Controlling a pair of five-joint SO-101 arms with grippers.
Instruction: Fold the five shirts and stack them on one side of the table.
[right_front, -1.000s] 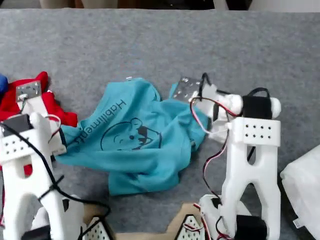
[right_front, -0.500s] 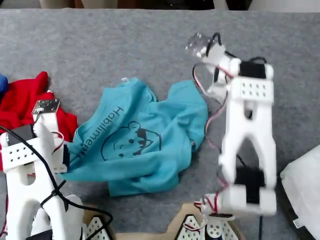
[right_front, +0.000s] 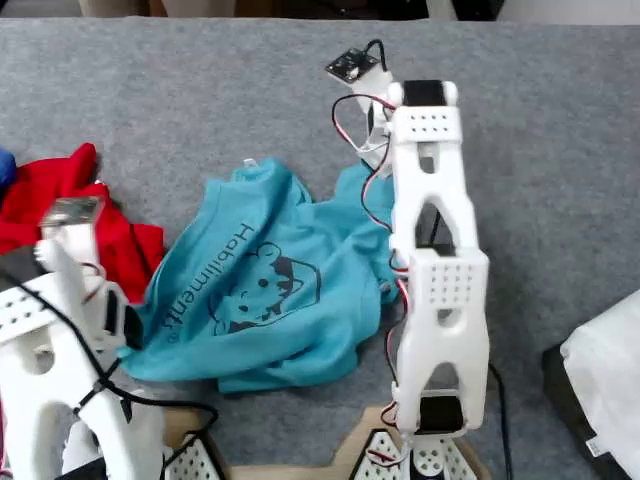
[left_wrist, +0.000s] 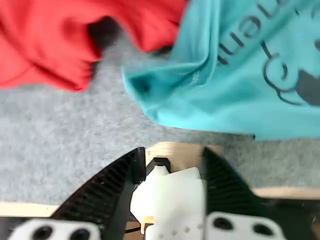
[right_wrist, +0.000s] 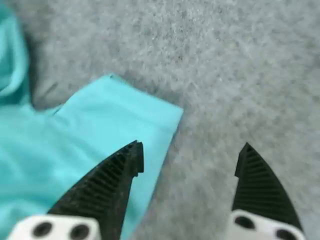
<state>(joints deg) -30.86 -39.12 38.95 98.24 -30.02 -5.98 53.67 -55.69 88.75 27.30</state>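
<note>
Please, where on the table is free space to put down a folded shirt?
The far strip of grey table beyond the teal shirt is bare, and so is the patch between the right arm and the white bundle. It is crowded at the near left, where the red shirt meets the teal one beside the left arm.

Your right arm (right_front: 432, 250): white plastic links, forked brackets, two plates dotted with small holes, black motor blocks. A red, white and black cable (right_front: 372, 190) loops down its left side; a small metal board (right_front: 350, 66) sits at the far end.
Your left arm (right_front: 40, 340): same white shell, with a black cable (right_front: 95, 375) and a grey board (right_front: 70, 212).
Left gripper (left_wrist: 172, 150) and right gripper (right_wrist: 191, 146): black ribbed fingers, white bases with dark screw holes.
</note>
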